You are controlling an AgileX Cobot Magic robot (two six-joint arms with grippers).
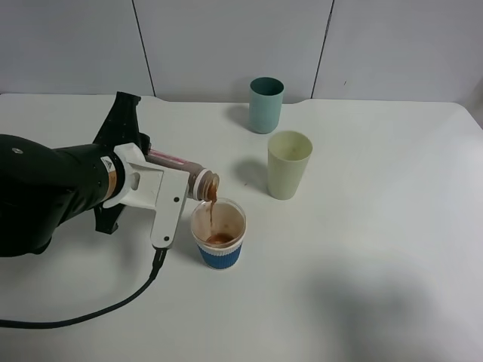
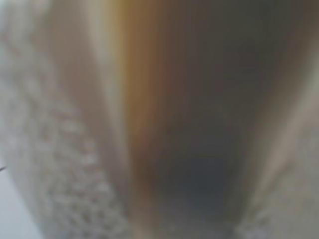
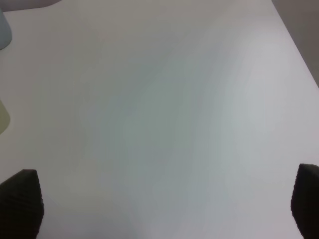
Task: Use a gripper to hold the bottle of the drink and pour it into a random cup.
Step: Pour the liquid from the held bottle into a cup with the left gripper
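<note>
My left gripper (image 1: 169,179), a white jaw piece on a bulky black body, is shut on the bottle of the drink (image 1: 195,178). The bottle lies tilted with its open neck over the cup (image 1: 219,235). A thin brown stream (image 1: 213,205) falls from the neck into this short blue-sleeved cup, and brown liquid pools at its bottom. The left wrist view is only a close blur of pale and brown surfaces. In the right wrist view my right gripper (image 3: 164,205) hangs open over bare white table, with its dark fingertips (image 3: 22,201) far apart and nothing between them.
A taller pale green cup (image 1: 289,164) stands just right of and behind the blue cup. A teal cup (image 1: 266,104) stands farther back near the wall. A black cable (image 1: 90,314) trails from the left gripper across the front left of the white table (image 1: 377,249).
</note>
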